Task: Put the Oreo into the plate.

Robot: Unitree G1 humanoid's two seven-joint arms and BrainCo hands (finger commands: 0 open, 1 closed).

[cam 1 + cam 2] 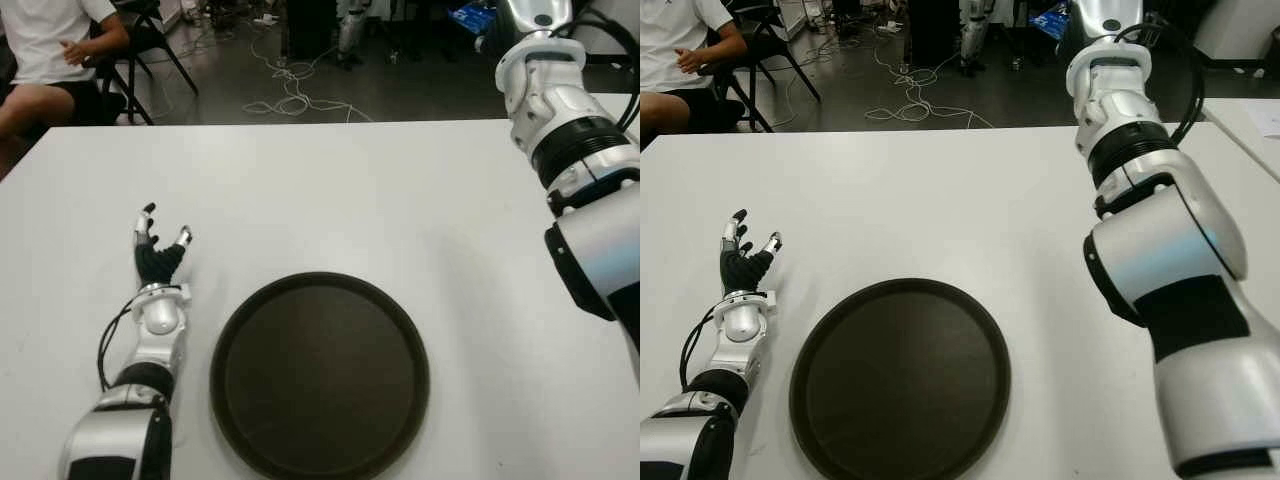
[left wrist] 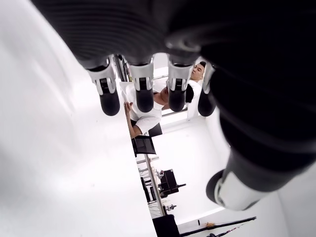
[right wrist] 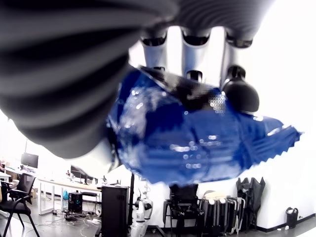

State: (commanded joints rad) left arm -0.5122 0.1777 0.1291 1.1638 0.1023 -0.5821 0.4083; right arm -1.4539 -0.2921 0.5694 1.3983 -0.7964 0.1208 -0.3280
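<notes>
The Oreo [image 3: 197, 138] is a shiny blue packet with a crimped end, and my right hand [image 3: 153, 94] is shut on it, fingers [image 3: 192, 54] over its top. That arm [image 1: 560, 120] is raised high at the table's far right. A bit of blue [image 1: 470, 15] shows beside it at the top edge of the eye views. The plate [image 1: 320, 380], round, dark brown and rimmed, lies bare near the front edge of the white table [image 1: 350, 190]. My left hand [image 1: 163, 238] shows to the left of the plate, fingers spread, holding nothing.
A seated person [image 1: 40, 50] is beyond the table's far left corner. Cables [image 1: 290, 95] trail on the floor behind the far edge. Chairs and equipment stand farther back.
</notes>
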